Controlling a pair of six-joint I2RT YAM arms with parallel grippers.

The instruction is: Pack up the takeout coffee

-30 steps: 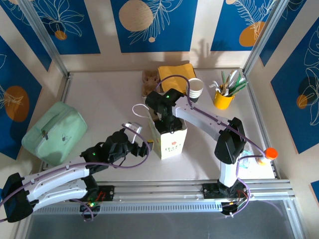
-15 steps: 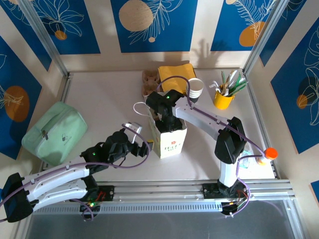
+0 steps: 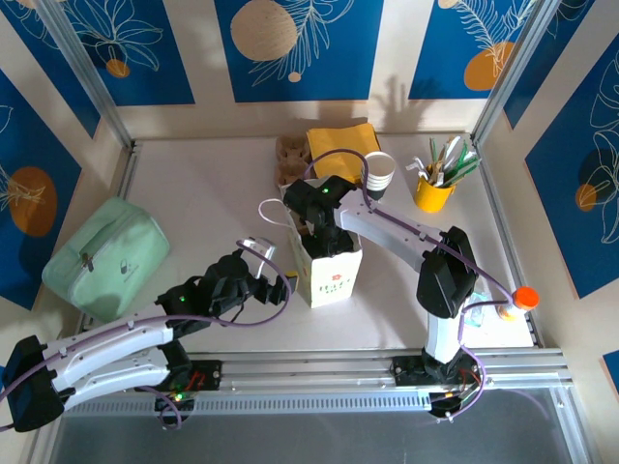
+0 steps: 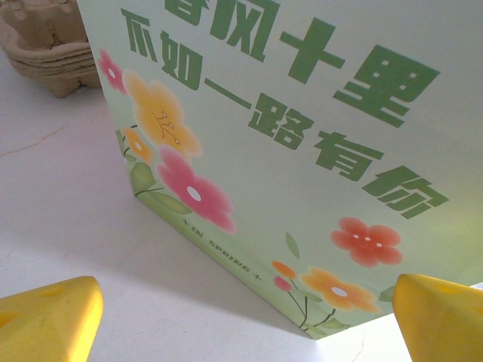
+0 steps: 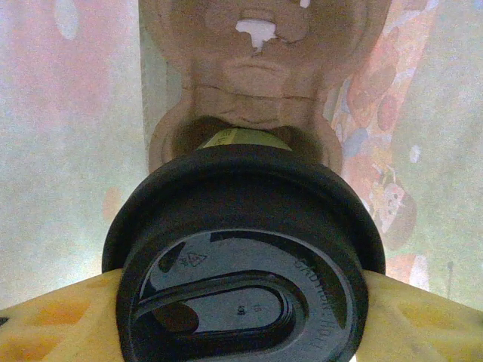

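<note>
Here the right tool (image 5: 241,320), pointing down inside the bag (image 3: 337,280), clamps the takeout coffee (image 5: 241,249).

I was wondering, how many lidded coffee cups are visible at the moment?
1: the takeout coffee, held by the right gripper inside the paper bag, its base at a pulp cup carrier. Others may be hidden deeper in the bag.
</note>
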